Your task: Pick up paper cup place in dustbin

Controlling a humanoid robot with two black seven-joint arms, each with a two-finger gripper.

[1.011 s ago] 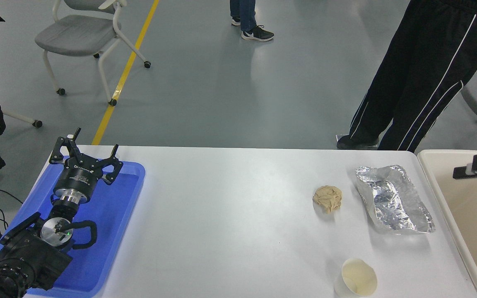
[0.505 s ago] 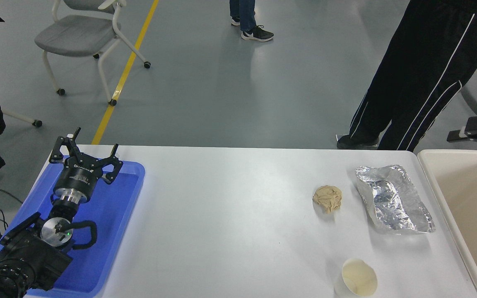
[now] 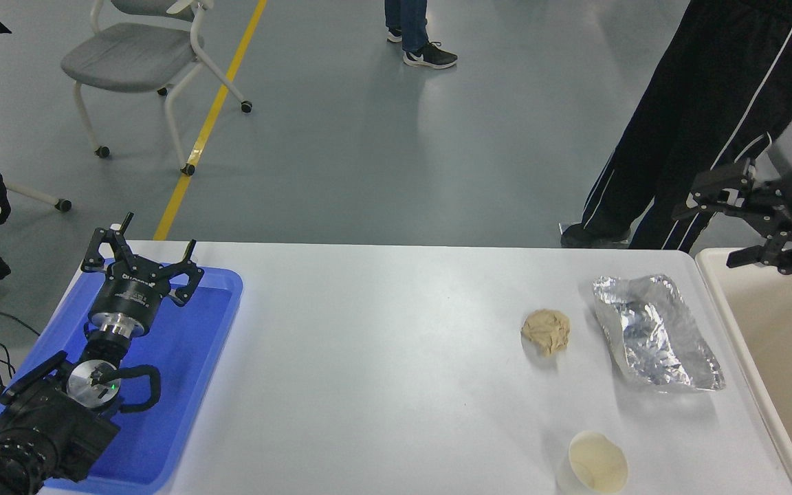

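The paper cup (image 3: 594, 464) stands upright near the table's front edge, right of centre, white with a pale cream inside. The cream-beige dustbin (image 3: 767, 357) sits past the table's right end, only partly in the picture. My right gripper (image 3: 719, 223) comes in from the right edge, high above the bin's far left corner, open and holding nothing, well away from the cup. My left gripper (image 3: 140, 254) is parked open over the blue tray at the lower left.
A crumpled tan paper ball (image 3: 546, 331) and a crinkled silver foil sheet (image 3: 654, 331) lie between the cup and the table's far right. The blue tray (image 3: 183, 385) covers the left end. A person in black trousers (image 3: 712, 117) stands behind the far right corner.
My right gripper has moved left at about the same height, so that more of it shows. The cup, paper ball and foil have not moved. The left arm is still.
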